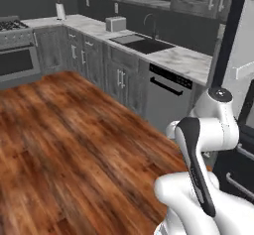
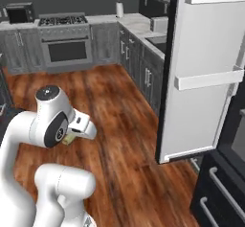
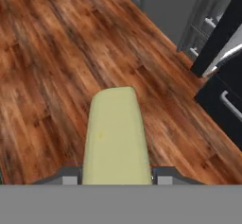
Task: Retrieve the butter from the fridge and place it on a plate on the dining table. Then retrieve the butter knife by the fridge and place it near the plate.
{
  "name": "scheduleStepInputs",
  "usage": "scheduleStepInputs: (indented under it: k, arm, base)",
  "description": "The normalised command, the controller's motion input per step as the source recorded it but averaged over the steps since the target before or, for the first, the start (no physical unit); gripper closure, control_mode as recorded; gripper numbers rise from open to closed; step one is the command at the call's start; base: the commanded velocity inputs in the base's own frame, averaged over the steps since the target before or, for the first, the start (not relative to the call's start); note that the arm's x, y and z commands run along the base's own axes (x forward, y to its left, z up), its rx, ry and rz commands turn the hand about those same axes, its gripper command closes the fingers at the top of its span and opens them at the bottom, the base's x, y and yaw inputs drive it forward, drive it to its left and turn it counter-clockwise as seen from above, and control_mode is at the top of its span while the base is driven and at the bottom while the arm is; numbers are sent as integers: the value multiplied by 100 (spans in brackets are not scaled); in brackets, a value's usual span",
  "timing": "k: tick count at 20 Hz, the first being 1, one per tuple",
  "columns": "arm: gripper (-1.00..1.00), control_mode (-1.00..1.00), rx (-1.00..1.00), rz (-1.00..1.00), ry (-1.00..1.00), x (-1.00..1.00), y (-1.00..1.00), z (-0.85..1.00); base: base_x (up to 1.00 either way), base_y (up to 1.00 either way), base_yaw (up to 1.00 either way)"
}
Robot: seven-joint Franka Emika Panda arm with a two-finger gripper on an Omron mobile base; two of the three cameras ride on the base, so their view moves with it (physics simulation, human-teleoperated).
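Tall dark navy-black fridge [image 2: 225,173] with its pale-lined door [image 2: 203,68] swung open, at right of right base view. Red-brown wood plank floor [image 1: 69,145] below, grey wood-grain cabinets [image 1: 119,78] with marble counter [image 1: 183,60] behind. No dining table or plate in frame.

Step in hand, judged: carrying to the table. Best done keeping wrist level, grip steady, arm tucked clear of the open door while base turns; no squeezing harder, soft block.

Two-finger gripper [image 3: 116,176] clamped on pale-yellow butter stick [image 3: 116,133]. Stick held between the two dark tips, one either side of its near end, far end poking out beyond them over the floor. In right base view only a yellowish sliver [image 2: 68,138] under the hand, probably the same stick.
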Motion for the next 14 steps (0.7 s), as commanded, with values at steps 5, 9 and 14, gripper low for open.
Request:
scheduleStepInputs:
  k: [5, 9, 14]
  arm:
    - [100, 100, 0, 0, 0, 0, 0, 0]
    - [100, 100, 0, 0, 0, 0, 0, 0]
    - [100, 100, 0, 0, 0, 0, 0, 0]
  base:
    - [12, 92, 20]
    - [74, 38, 30]
    - [100, 52, 17]
